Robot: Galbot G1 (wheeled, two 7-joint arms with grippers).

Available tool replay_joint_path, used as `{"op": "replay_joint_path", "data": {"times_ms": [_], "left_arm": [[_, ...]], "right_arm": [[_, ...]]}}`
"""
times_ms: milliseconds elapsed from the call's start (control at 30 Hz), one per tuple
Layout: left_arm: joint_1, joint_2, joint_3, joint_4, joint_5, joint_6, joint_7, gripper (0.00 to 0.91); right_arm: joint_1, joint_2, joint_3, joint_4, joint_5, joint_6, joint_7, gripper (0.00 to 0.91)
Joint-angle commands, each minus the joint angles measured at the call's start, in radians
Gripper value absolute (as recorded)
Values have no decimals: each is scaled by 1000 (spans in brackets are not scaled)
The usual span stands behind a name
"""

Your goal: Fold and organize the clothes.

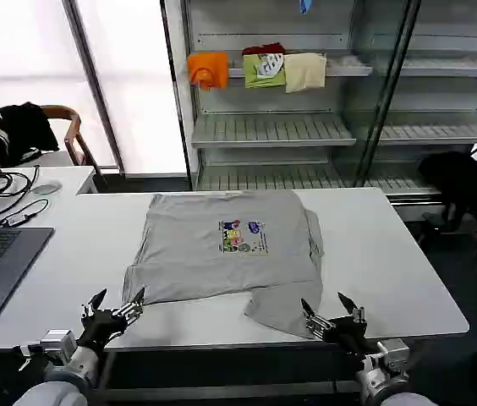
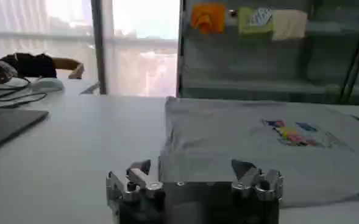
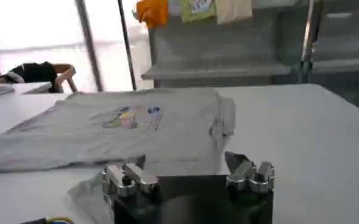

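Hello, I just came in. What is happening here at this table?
A two-armed robot is about to fold a light grey shirt that lies spread on the white table, its small coloured print facing up. The left gripper and the right gripper hover at the near edge of the table, both with jaws open and holding nothing. The right one is close to the shirt's near corner. No fold by the grippers is under way yet.

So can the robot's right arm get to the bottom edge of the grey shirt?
Probably yes. The right gripper is open at the table's near edge, right by the grey shirt's lower corner, with nothing between them. The left gripper waits, open, at the other corner.
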Motion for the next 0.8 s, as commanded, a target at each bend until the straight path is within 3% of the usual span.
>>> {"op": "replay_joint_path", "data": {"times_ms": [33,167,200,233,267,300,367,400,467,800], "left_arm": [[-22,2,24,82,46,2,-4,907],[-45,-1,38,124,65,2,-4,907],[-50,-3,40,131,74,1,-4,856],[-60,-4,43,145,82,1,-3,796],[-63,-4,45,149,83,1,-3,655],[-67,-5,45,158,84,1,-3,595],[-71,-5,46,166,83,1,-2,222],[-71,-4,46,171,82,1,0,121],[-74,-3,47,175,82,1,1,10],[-71,4,47,165,44,1,20,0]], "right_arm": [[-5,24,-33,-45,-57,5,14,685],[2,46,-58,-81,-106,3,14,675],[3,49,-62,-89,-119,3,8,615],[4,51,-66,-96,-130,2,4,504],[6,53,-70,-106,-142,3,2,30],[7,56,-75,-115,-152,7,-2,0],[9,60,-81,-124,-170,9,-9,0],[11,62,-86,-130,-172,9,-12,0],[14,65,-91,-136,-185,6,-12,0],[19,78,-101,-121,-182,51,-21,0]]}}
